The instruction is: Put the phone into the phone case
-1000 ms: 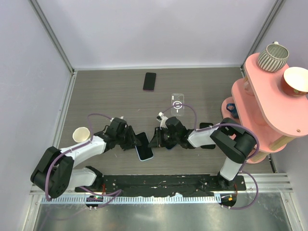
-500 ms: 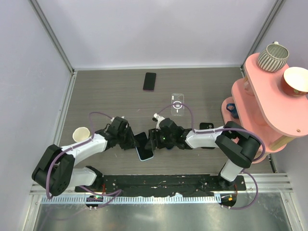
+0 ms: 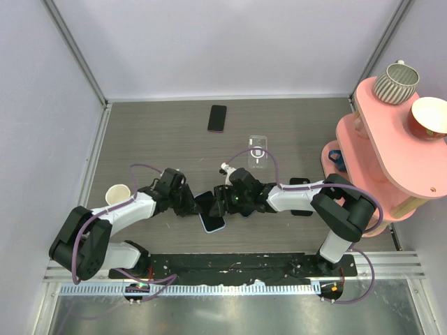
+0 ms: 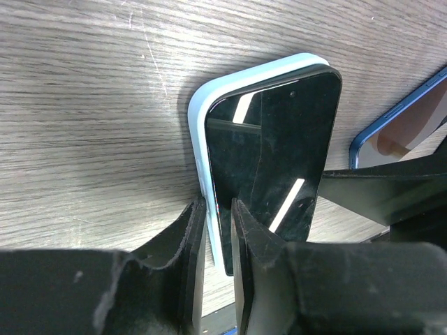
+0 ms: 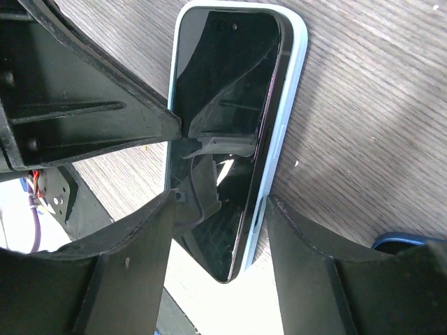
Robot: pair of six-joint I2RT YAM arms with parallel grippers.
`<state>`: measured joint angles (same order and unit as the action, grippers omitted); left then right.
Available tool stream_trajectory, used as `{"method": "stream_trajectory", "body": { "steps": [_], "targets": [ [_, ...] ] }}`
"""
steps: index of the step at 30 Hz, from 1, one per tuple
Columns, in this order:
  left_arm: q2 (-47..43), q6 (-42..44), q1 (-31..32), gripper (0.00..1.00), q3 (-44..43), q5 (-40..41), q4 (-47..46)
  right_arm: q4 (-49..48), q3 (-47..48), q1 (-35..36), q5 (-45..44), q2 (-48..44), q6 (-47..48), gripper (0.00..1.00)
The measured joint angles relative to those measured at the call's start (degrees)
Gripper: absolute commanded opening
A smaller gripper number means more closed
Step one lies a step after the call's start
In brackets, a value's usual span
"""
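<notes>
My left gripper (image 3: 196, 204) is shut on one long edge of a phone with a light-blue back and rim and a dark screen (image 3: 211, 222). The left wrist view shows that edge pinched between the jaws (image 4: 218, 209) and the phone (image 4: 269, 139) lying on the table. My right gripper (image 3: 218, 205) is open; in the right wrist view its fingers (image 5: 223, 209) stand close on either side of this phone's (image 5: 223, 84) near end. The clear phone case (image 3: 258, 151) lies farther back, apart from both grippers. A black flat thing (image 3: 299, 183) shows partly under my right forearm; I cannot tell if it is the all-black phone.
A black phone with a pinkish-red rim (image 3: 217, 118) lies at the back. A dark-blue-rimmed thing (image 4: 391, 129) lies beside the held phone. A paper cup (image 3: 117, 195) stands by my left arm. A pink shelf (image 3: 377, 139) with a mug (image 3: 395, 82) and a bowl (image 3: 429, 117) stands at the right.
My right gripper has opened and now straddles the light-blue phone's end. My left gripper has closed on the phone and stayed in place.
</notes>
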<state>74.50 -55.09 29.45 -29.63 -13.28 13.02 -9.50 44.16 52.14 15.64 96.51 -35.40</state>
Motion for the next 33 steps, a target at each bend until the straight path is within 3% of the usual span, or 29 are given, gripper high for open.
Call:
{"method": "stream_trajectory", "body": {
  "steps": [6,20,33],
  "targets": [
    [0.15,-0.17,-0.42,0.18,0.28,-0.85,-0.39,-0.24,0.28,-0.94,2.71,0.39,-1.46,0.61],
    [-2.25,-1.75,-1.57,0.15,4.55,-2.58,-5.84,-6.43,-2.64,-3.41,9.22,1.70,-14.84,0.60],
    [-3.26,-6.58,-1.81,0.11,8.46,-4.98,-12.92,-22.93,-6.58,-4.79,11.02,5.14,-25.88,0.58]
  ]
}}
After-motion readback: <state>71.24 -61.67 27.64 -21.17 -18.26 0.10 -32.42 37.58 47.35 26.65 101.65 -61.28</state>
